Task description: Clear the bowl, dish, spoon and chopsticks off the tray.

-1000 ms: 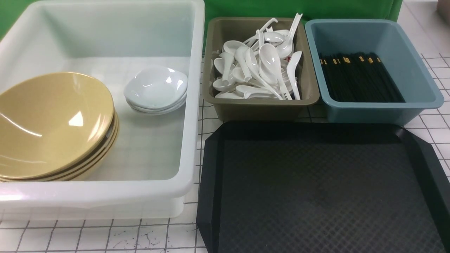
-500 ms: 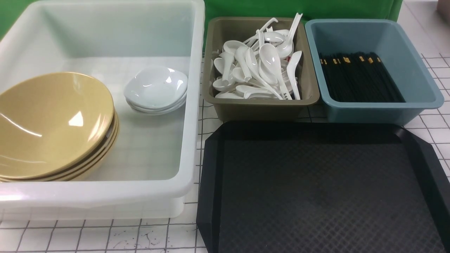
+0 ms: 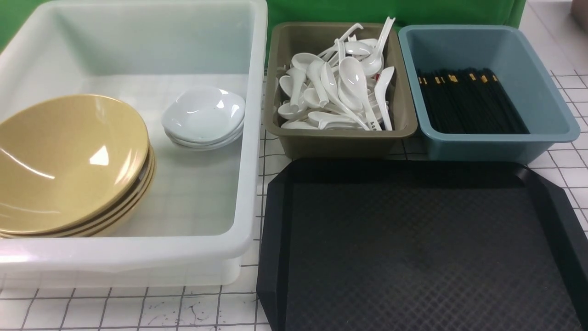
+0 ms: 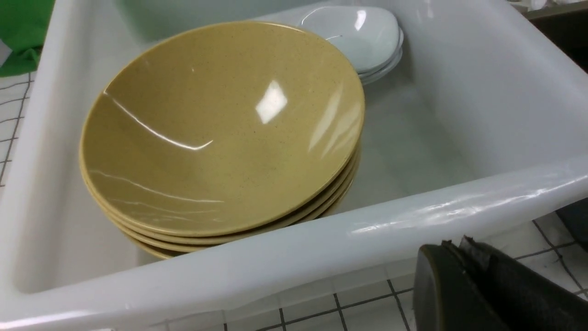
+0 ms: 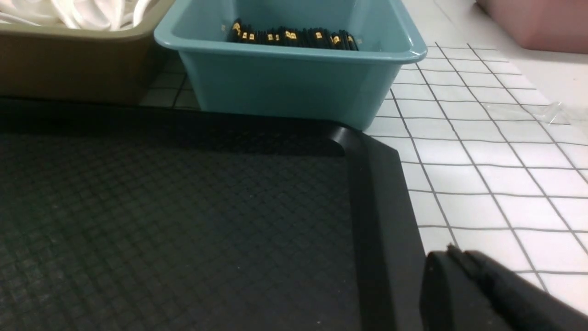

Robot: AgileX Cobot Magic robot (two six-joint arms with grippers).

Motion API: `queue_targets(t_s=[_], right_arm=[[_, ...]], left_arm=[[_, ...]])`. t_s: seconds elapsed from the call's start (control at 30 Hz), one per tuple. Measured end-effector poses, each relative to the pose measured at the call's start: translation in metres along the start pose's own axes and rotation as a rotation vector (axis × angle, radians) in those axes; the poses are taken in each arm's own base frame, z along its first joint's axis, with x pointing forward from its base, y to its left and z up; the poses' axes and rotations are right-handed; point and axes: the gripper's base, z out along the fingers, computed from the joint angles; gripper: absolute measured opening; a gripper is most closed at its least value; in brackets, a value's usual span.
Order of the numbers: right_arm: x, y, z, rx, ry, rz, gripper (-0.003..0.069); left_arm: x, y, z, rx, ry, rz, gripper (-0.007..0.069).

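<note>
The black tray (image 3: 413,248) (image 5: 161,207) lies bare at the front right. The tan bowl (image 3: 69,156) (image 4: 220,124) tops a stack of like bowls inside the white tub. Beside it, the white dish (image 3: 203,112) (image 4: 353,32) tops a small stack. The spoon (image 3: 373,120) with dark characters on its handle lies among plain white spoons in the tan bin. Black chopsticks (image 3: 468,101) (image 5: 291,37) fill the blue bin. My left gripper (image 4: 455,246) is shut and empty before the tub's near wall. My right gripper (image 5: 452,250) is shut and empty beside the tray's right rim. Neither shows in the front view.
The white tub (image 3: 250,138) takes up the left side. The tan bin (image 3: 340,142) and blue bin (image 3: 496,147) stand right behind the tray. A pink container (image 5: 533,23) sits far off on the gridded white table (image 5: 482,184). A green backdrop closes the back.
</note>
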Motion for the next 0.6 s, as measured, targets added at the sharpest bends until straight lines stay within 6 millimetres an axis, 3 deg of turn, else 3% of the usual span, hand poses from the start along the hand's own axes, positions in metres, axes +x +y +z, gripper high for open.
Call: queue_targets(t_s=[0.17,0.3,0.6], right_arm=[[0.000,0.000,0.000,0.000,0.000,0.000,0.0047],[0.000,0.000,0.000,0.000,0.000,0.000,0.0048],[0.000,0.000,0.000,0.000,0.000,0.000,0.0048]], left_arm=[[-0.003,-0.001,0.005,0.011,-0.076,-0.026,-0.0012],[0.004,0.003,0.024,-0.059,-0.226,-0.009,-0.0012],[0.066,-0.001,0.053,-0.122,-0.462,-0.082,-0.0012]])
